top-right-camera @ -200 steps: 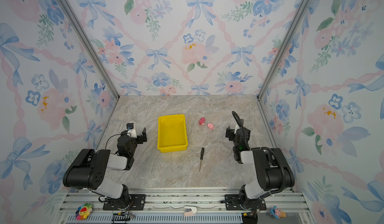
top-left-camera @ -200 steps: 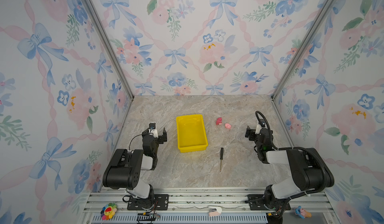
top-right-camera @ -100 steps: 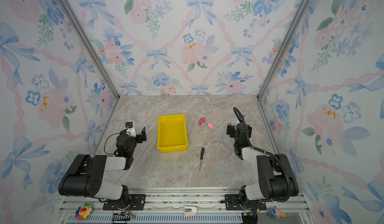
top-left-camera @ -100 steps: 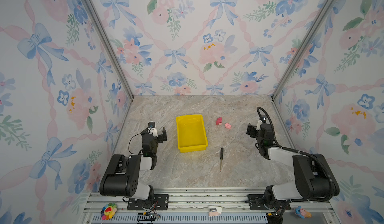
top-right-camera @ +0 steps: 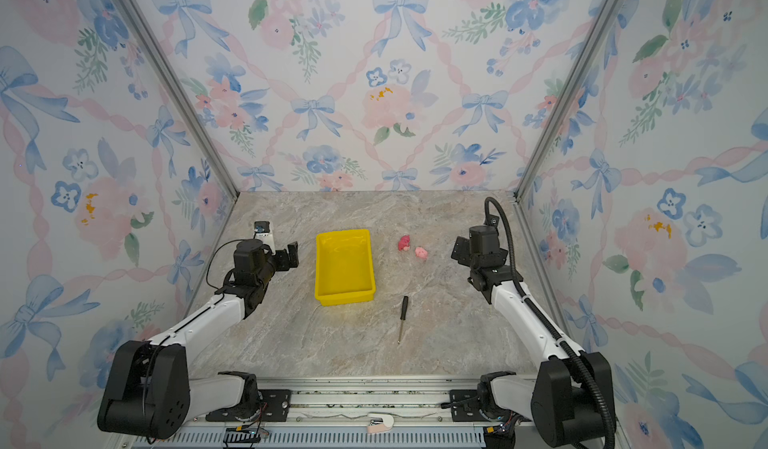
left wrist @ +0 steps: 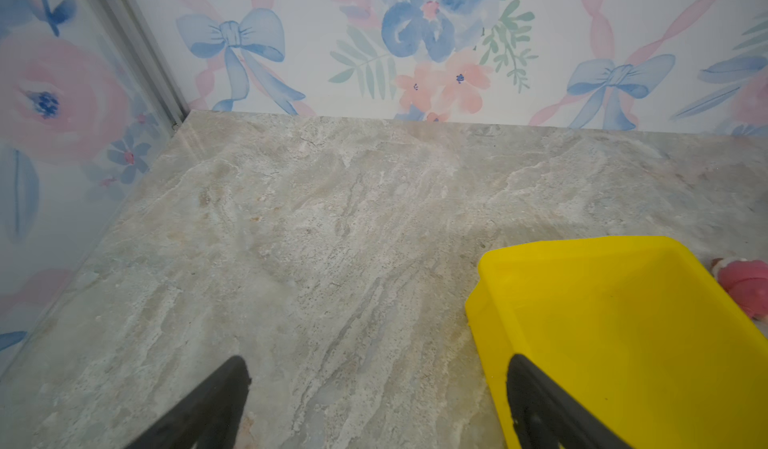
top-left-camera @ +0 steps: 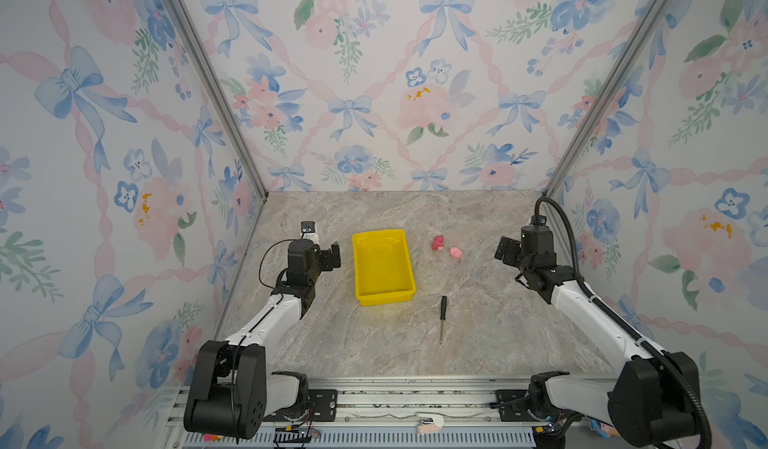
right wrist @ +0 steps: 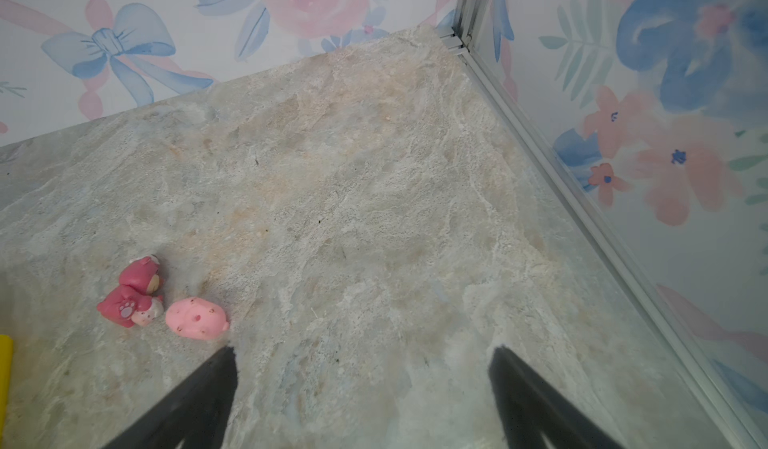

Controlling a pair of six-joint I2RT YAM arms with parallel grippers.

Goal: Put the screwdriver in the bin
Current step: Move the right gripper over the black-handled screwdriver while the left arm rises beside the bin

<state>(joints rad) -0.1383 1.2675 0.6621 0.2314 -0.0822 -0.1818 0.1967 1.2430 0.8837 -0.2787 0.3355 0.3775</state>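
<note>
Left arm and right arm more outstretched; screwdriver near bin

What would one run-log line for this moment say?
screwdriver: on table, untouched | bin: empty | left fingers: open, empty | right fingers: open, empty

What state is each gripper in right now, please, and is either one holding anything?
The left gripper is open, holding nothing.
The right gripper is open, holding nothing.
</note>
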